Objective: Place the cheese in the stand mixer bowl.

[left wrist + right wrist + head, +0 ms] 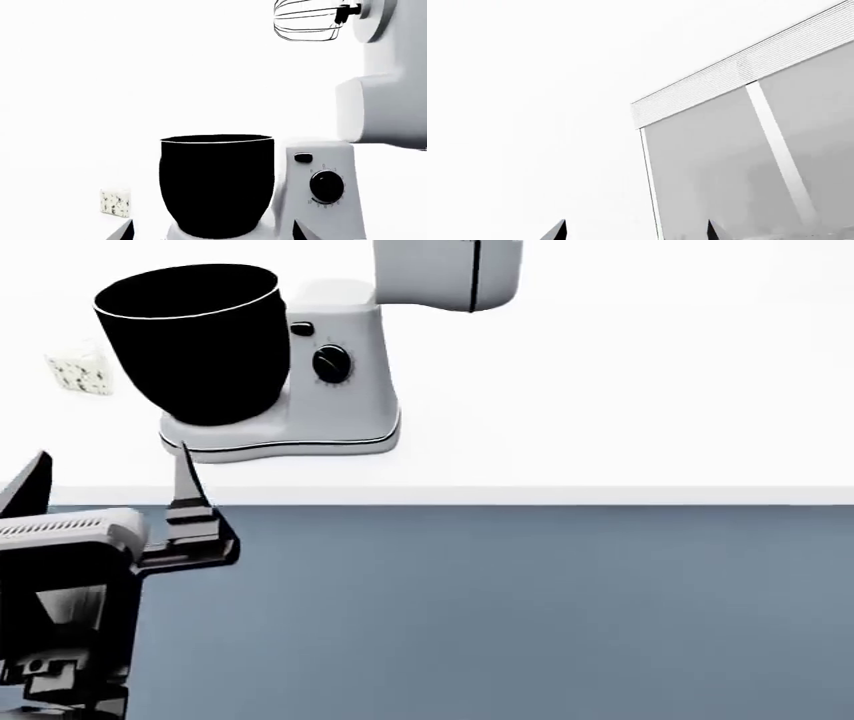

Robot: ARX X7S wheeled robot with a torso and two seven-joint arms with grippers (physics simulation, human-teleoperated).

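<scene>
The stand mixer bowl (187, 340) is a deep glossy black bowl seated on the mixer's base at the back left of the white counter; it also fills the middle of the left wrist view (217, 185). The cheese (78, 371), a small pale speckled chunk, lies on the counter just left of the bowl (115, 202). My left gripper (107, 482) hangs open in front of the counter edge, short of the bowl and cheese, its tips (212, 234) far apart and holding nothing. My right gripper (635, 232) is open and empty, and is out of the head view.
The light grey mixer body (340, 370) with a black dial (331, 363) stands right of the bowl, its head (447, 270) tilted up and a wire whisk (307, 20) above. The counter's front edge (534, 497) meets a blue-grey floor. The right wrist view faces a grey panel (747, 165).
</scene>
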